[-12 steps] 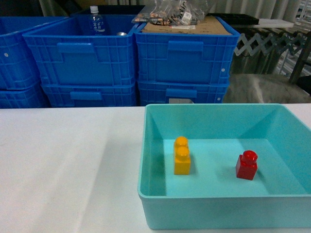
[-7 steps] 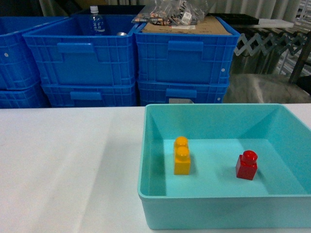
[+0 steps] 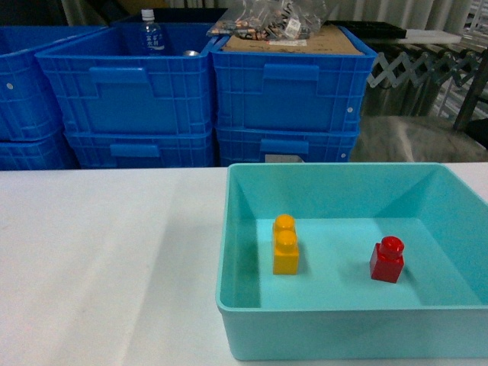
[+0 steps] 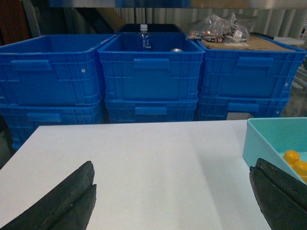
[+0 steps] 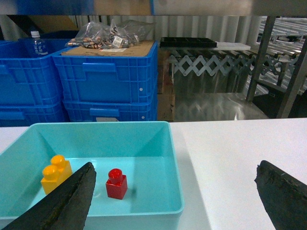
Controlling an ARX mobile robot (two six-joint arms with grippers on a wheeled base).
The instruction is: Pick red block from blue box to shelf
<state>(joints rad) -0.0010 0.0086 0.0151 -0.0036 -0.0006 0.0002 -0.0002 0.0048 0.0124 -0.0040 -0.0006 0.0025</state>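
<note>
Beyond my white surface stand stacked dark blue crates; a folding metal lattice lines the corrugated wall.

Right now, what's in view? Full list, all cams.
red block: 1, red, one stud, on the floor of the blue box, right part in the head view
yellow block: 1, yellow-orange, two studs, in the blue box, left of the red block and apart from it
blue box: 1, light turquoise, on the table
table: 1, white
crates: several, dark blue, stacked behind the table
bottle: 1, clear, standing in the middle top crate
bags: clear, on cardboard on the right top crate
steel rack: shiny, back right in the right wrist view
left gripper: open, above bare table, left of the blue box
right gripper: open, over the blue box's near right corner, holding nothing
</note>
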